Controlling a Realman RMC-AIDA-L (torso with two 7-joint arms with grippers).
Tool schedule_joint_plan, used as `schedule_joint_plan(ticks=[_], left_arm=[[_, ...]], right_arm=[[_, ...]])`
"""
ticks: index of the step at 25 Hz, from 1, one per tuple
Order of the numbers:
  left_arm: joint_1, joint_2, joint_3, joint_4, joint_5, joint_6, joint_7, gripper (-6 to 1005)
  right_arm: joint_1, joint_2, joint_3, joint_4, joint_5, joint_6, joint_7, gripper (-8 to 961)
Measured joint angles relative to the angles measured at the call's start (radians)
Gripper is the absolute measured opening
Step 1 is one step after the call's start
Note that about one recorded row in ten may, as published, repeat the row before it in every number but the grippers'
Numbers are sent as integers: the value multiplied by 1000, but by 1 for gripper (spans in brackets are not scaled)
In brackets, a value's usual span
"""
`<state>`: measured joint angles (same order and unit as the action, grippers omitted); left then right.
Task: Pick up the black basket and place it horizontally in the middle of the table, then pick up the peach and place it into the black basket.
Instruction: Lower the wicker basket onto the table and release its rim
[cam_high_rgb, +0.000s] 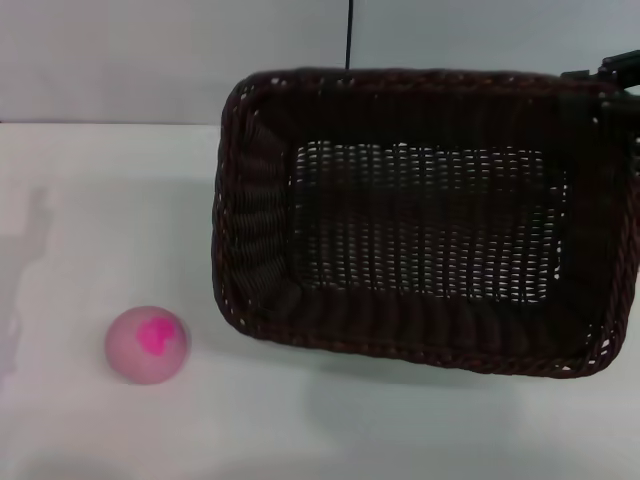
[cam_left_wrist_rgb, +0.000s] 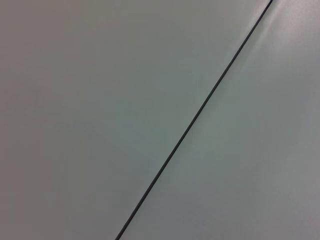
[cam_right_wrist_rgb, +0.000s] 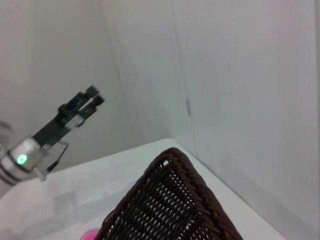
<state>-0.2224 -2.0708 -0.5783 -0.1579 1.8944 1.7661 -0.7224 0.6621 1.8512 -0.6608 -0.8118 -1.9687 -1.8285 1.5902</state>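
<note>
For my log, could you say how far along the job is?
Nothing finished. In hand: the right gripper is at the far right rim of the basket, which looks lifted. To do: set it mid-table, then put the peach in. The left gripper idles, raised.

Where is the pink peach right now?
In the head view, the peach sits on the white table at the robot's near left, just beside the black basket's near-left corner, not inside it.
</note>
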Motion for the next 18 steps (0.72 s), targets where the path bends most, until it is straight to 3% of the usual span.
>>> schedule_joint_plan(ticks=[8, 18], left_arm=[[-4, 0, 12, 0, 0, -3, -1, 730], [9, -1, 31, -4, 0, -15, -1, 730]], right_arm=[[40, 28, -55, 68, -4, 69, -138, 198], [94, 32, -93, 186, -38, 141, -249, 204]])
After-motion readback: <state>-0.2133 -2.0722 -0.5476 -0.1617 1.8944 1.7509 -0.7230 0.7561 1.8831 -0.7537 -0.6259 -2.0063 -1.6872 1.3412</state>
